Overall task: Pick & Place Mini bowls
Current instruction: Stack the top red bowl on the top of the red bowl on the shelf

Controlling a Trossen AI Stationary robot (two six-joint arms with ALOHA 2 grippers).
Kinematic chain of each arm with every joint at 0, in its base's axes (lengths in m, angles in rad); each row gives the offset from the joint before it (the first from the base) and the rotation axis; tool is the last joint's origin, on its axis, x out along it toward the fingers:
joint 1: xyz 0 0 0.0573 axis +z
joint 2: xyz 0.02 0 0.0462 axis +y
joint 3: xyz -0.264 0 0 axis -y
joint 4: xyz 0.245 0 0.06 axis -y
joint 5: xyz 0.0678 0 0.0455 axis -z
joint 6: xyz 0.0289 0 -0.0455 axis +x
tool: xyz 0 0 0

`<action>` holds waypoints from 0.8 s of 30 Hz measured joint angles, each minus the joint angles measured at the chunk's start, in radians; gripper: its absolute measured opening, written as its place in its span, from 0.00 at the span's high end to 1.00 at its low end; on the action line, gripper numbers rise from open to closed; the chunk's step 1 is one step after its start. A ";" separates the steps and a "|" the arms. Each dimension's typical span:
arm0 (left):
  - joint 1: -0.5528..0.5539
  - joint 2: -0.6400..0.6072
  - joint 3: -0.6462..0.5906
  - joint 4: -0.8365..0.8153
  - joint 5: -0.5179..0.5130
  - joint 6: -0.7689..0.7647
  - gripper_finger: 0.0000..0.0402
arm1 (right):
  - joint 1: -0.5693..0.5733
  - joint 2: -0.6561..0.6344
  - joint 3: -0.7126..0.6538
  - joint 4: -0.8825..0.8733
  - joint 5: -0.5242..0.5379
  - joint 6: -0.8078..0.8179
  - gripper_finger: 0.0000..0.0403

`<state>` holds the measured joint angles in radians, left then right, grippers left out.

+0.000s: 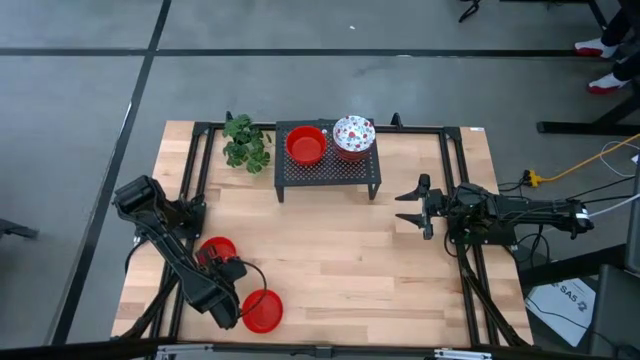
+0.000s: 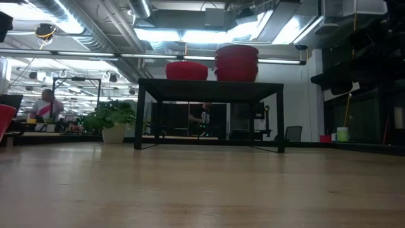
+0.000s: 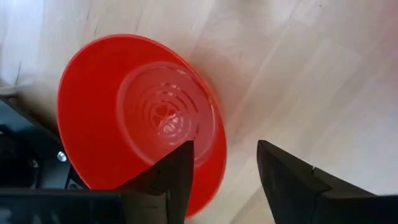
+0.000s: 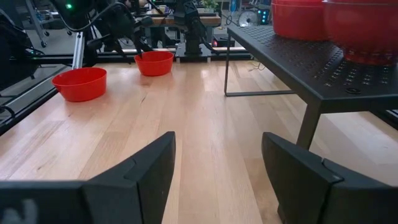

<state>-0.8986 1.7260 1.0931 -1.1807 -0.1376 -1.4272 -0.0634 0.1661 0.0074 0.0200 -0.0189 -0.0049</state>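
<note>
Left gripper (image 1: 247, 297) open, empty | right gripper (image 1: 408, 207) open, empty | table: two red bowls (image 1: 262, 309) | rack (image 1: 328, 168): one single bowl, one stack

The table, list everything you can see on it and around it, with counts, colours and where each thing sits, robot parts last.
Red bowls on the table: two, glossy red, near the left arm; one beside the arm, one at the front edge to the right of the left tool.
Red bowl on the rack: one visible from above, red, left side of the rack top.
Speckled bowl stack: white with red speckles on top, right side of the rack top; count in stack unclear.
Rack: one, black perforated, back centre of the table.
Plant: one, green, left of the rack.
Table: one, light wood.
Left tool: open, over the red bowl beside the arm.
Right tool: open, waiting at the right side.
</note>
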 joint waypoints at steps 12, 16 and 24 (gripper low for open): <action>0.000 0.000 -0.052 0.030 0.005 -0.001 0.94 | 0.000 0.000 0.000 0.000 0.000 0.000 0.41; 0.000 0.000 -0.052 0.051 0.005 -0.001 0.98 | 0.000 0.000 0.000 0.000 0.000 0.000 0.41; 0.000 -0.001 -0.050 0.081 0.005 0.000 0.99 | 0.000 0.000 0.000 0.000 0.000 0.000 0.41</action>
<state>-0.8986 1.7252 1.0432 -1.0996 -0.1329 -1.4269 -0.0631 0.1660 0.0074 0.0200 -0.0189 -0.0049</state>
